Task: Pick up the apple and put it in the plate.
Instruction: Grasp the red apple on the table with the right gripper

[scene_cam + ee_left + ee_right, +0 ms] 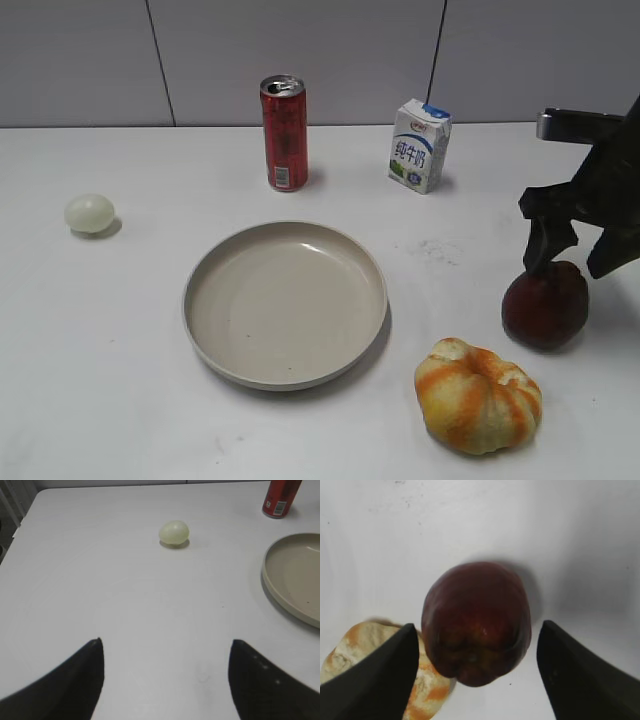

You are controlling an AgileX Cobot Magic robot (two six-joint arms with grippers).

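The dark maroon apple rests on the white table at the right; in the right wrist view the apple lies between the two fingers. My right gripper is open just above it, its jaws straddling the fruit without touching it. The beige plate sits at the centre, empty; its rim shows in the left wrist view. My left gripper is open and empty above bare table, out of the exterior view.
An orange-and-yellow bread roll lies just in front of the apple, also visible in the right wrist view. A pale egg-like ball lies far left. A red can and a milk carton stand at the back.
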